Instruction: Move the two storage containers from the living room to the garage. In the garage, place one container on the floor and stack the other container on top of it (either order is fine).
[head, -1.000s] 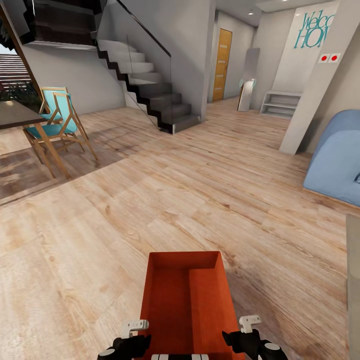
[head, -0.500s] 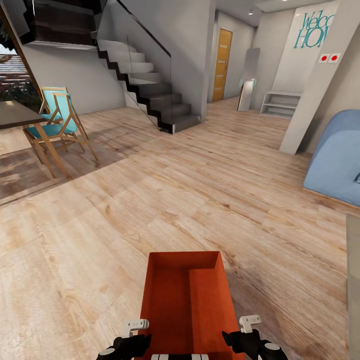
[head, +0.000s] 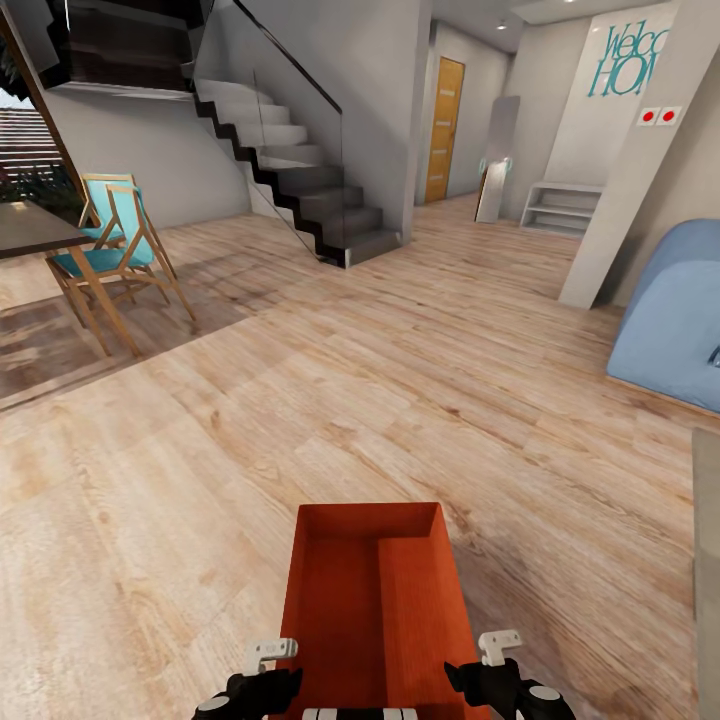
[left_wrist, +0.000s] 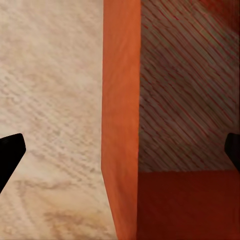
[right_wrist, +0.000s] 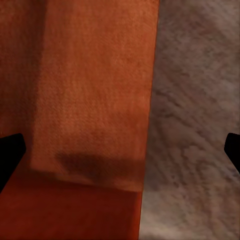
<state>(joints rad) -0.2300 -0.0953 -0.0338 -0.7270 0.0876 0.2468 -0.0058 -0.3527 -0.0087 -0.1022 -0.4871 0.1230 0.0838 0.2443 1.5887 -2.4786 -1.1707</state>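
**Orange-red bin standing on the wood floor**

Light wood plank floor (head: 330, 400) fills the living room, with a dark staircase (head: 300, 170), a blue folding chair (head: 115, 245), a wooden door (head: 443, 130) far back and a blue sofa (head: 675, 315) at the right edge. Low in front of the robot sits an orange-red storage container (head: 375, 600), open on top, with thin walls. It is empty; a lit patch of its own bottom shows on the right. Its near end is cut off. The left gripper (head: 262, 680) straddles the bin's left wall (left_wrist: 120, 120), fingers wide apart. The right gripper (head: 497, 672) straddles the right wall (right_wrist: 95, 100), also spread wide. Neither one squeezes the wall
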